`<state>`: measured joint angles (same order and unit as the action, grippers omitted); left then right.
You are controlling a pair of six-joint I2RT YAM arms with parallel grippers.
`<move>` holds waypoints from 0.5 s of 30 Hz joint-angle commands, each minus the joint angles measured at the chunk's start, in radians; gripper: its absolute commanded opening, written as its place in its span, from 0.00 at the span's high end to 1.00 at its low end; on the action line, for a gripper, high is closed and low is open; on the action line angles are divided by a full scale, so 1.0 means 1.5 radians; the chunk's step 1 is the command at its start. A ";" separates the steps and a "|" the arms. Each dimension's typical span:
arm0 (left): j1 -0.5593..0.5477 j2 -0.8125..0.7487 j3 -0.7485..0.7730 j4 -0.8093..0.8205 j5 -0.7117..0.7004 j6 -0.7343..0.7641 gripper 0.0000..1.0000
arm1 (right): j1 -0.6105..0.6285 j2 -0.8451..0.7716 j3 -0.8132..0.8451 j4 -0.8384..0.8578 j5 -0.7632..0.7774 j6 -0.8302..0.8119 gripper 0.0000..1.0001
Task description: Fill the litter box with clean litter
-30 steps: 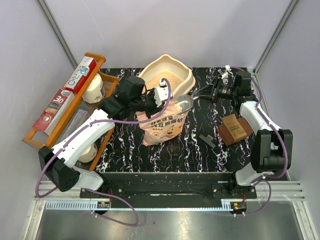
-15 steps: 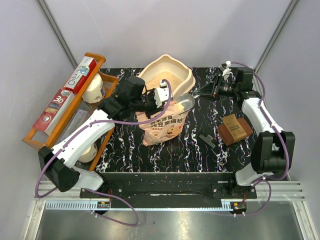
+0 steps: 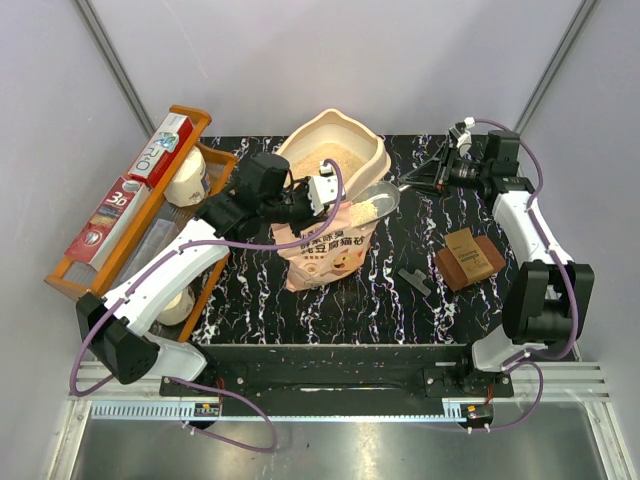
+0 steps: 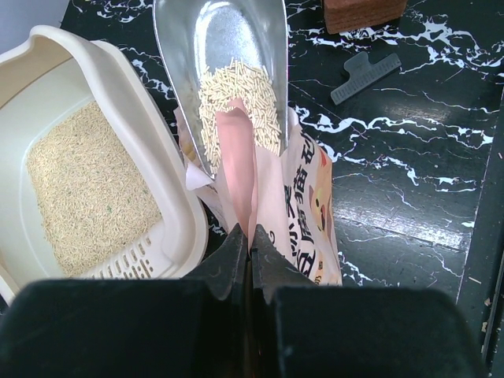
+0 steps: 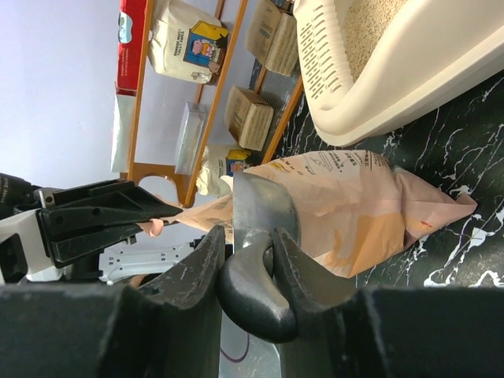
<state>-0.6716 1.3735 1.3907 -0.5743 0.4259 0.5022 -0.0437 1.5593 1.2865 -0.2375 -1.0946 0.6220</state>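
Over the mouth of the pink bag [image 3: 325, 250], just beside the litter box [image 3: 372, 160], the metal scoop [image 4: 220, 39] hung with a heap of pale pellets [image 4: 240, 102] lying toward its open lip. The right gripper [image 5: 250, 244] had its jaws clamped on the scoop's dark handle [image 5: 252, 291]. The left gripper [image 4: 250, 236] was pinched tight on the bag's upper edge, holding it up and open. The box sat at the back of the marbled table [image 3: 450, 300] with only a shallow bed of clean litter [image 4: 87, 189] on its floor, so the filling looked far from finished. With the load so near the lip, a tilt or jerk on the way across could have scattered pellets onto the table or back into the bag. The scoop could also have clipped the box's high rim, or twisted on its rounded handle between the jaws. Had the left pinch slipped, the bag might have slumped and spilled.
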 commanded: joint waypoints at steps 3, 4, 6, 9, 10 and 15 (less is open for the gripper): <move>-0.001 -0.038 0.026 0.028 0.002 0.013 1.00 | -0.018 0.051 0.008 0.046 -0.111 0.049 1.00; -0.002 -0.037 0.027 0.025 0.001 0.015 1.00 | -0.018 0.064 0.004 0.061 -0.118 0.059 1.00; -0.001 -0.035 0.030 0.021 0.001 0.017 1.00 | -0.020 0.078 -0.019 0.150 -0.134 0.129 1.00; -0.003 -0.034 0.036 0.017 -0.002 0.018 1.00 | -0.026 0.114 -0.077 0.379 -0.155 0.307 1.00; -0.002 -0.032 0.038 0.012 -0.003 0.019 1.00 | -0.027 0.134 -0.100 0.431 -0.162 0.380 1.00; -0.002 -0.029 0.048 0.001 -0.010 0.032 1.00 | -0.029 0.169 -0.140 0.567 -0.154 0.449 1.00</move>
<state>-0.6743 1.3735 1.3930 -0.5900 0.4164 0.5236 -0.0834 1.7889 1.1107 0.3576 -1.2991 1.1332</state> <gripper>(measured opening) 0.038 0.322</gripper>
